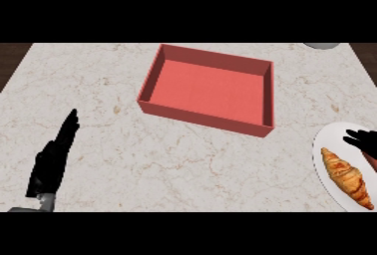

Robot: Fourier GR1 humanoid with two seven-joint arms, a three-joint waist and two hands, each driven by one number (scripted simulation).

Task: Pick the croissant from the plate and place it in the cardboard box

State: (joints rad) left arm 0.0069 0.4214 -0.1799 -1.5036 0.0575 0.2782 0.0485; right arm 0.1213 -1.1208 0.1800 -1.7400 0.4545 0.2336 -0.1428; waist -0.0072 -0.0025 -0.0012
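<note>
Pale marbled stone makes up the surface (184, 159), with a reddish open box (210, 89) standing near its far middle. At the right edge a white plate (324, 144) carries the croissant (346, 177), lying lengthwise and untouched. The right hand (362, 140) hovers just beyond its far tip, fingers slightly spread and holding nothing. The left hand (53, 159) rests open at the lower left, fingers straight. I'd judge the pastry light, flaky and easily crushed, best pinched across its thick middle. No label or writing shows anywhere.
</note>
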